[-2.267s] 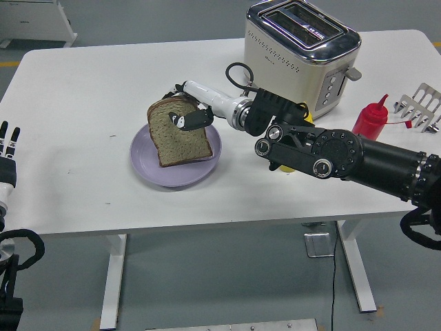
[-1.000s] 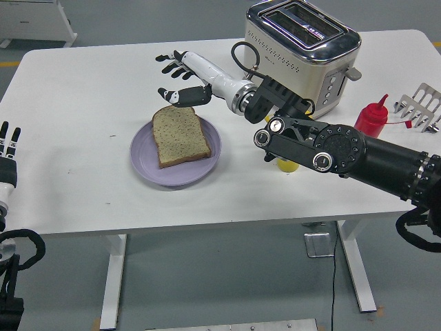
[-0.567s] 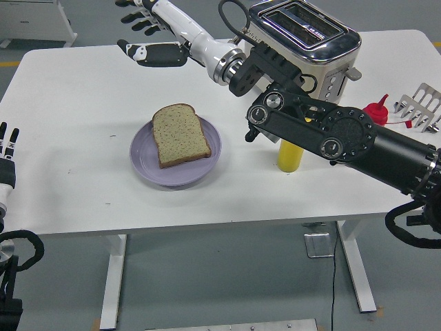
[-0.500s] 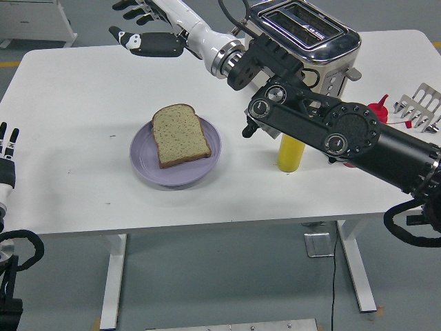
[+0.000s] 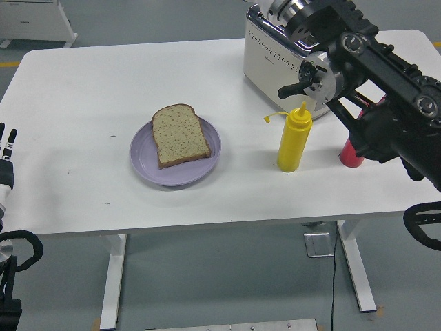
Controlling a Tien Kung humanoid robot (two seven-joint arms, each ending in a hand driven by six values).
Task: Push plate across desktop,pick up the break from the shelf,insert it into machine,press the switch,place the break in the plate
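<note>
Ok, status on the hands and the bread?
Left hand idle at table's left edge. Right hand mostly out of frame. Bread flat on purple plate. Nothing blocking.

White table [image 5: 89, 89]: purple plate [image 5: 147, 165], yellow bottle [image 5: 292, 139], toaster [image 5: 270, 60].

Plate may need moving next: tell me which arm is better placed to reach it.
Probably left: the plate sits left of centre, and the left hand rests at the table's left edge. The right arm is up over the toaster.

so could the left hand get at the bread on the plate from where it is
Probably yes: the left hand rests at the table's left edge, and only bare table lies between it and the bread slice on the purple plate.
</note>
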